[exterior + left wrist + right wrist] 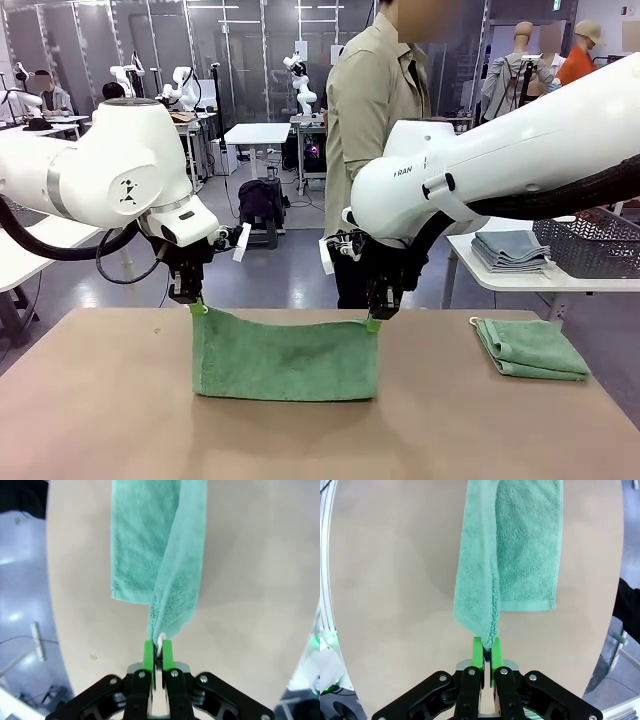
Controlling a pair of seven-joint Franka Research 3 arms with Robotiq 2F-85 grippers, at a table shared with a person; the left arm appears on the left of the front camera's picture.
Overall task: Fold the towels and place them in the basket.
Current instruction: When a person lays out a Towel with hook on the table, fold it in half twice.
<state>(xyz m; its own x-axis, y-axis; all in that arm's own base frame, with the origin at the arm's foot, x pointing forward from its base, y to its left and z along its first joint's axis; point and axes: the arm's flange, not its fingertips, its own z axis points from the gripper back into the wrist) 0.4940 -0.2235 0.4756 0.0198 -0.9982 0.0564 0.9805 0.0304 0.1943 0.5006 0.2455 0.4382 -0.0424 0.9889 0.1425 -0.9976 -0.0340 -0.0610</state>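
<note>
From the front, the left gripper (pixel 188 297) and right gripper (pixel 374 320) each pinch a top corner of the towel (pixel 285 358). They hold it stretched between them with its lower edge on the table (pixel 90 400), likely ready for a fold, while a folded towel (pixel 530 348) lies to the right and the basket (pixel 590 245) sits farther back. In the left wrist view the jaws are closed on one corner, the towel (pixel 150 545) hanging straight from them, and in the right wrist view the jaws clamp the other corner likewise.

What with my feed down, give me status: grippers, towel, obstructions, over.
Both shut on towel corners: left gripper, right gripper. Towel hangs between, lower part on table. Nothing blocking; folded towel lies apart.
</note>
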